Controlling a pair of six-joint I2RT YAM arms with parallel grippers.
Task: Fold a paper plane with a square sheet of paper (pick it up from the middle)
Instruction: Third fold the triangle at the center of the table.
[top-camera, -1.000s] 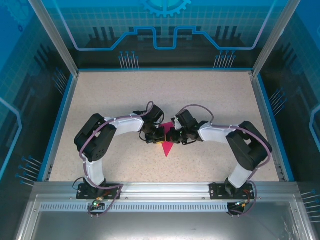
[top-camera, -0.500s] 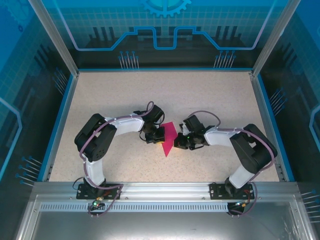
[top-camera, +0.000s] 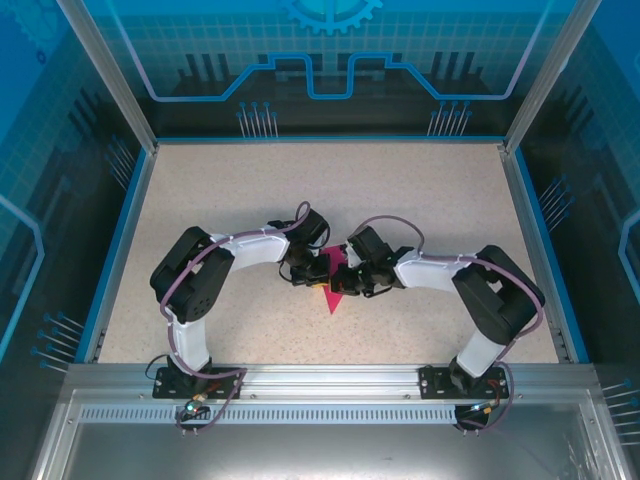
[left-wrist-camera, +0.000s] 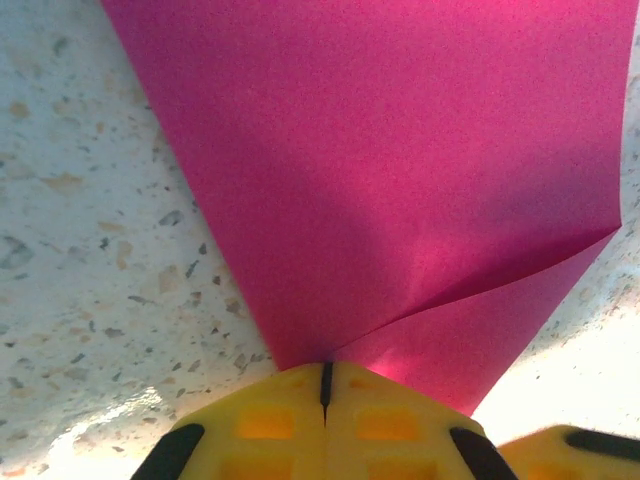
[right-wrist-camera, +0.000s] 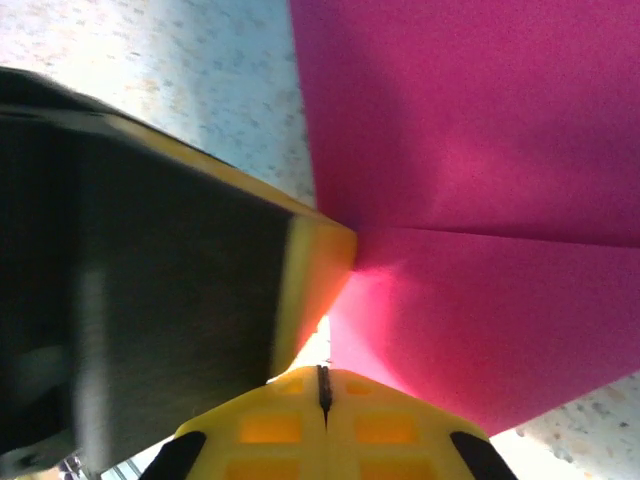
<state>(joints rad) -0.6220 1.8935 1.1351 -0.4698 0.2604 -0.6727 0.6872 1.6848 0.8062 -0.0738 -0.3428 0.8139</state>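
- I saw the speckled table (top-camera: 200, 200) under both arms.
- The paper (top-camera: 332, 298) lay mid-table, folded, its point toward the arm bases.
- My left gripper (left-wrist-camera: 325, 395) had its fingers pressed together, tips touching the paper's edge.
- My right gripper (right-wrist-camera: 323, 395) was likewise closed tight against the paper, just beside the left.

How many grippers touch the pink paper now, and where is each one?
2. The left gripper, shut, meets the square sheet of paper from its left side; the right gripper, shut, meets it from the right. Both are mid-table, tips nearly together.
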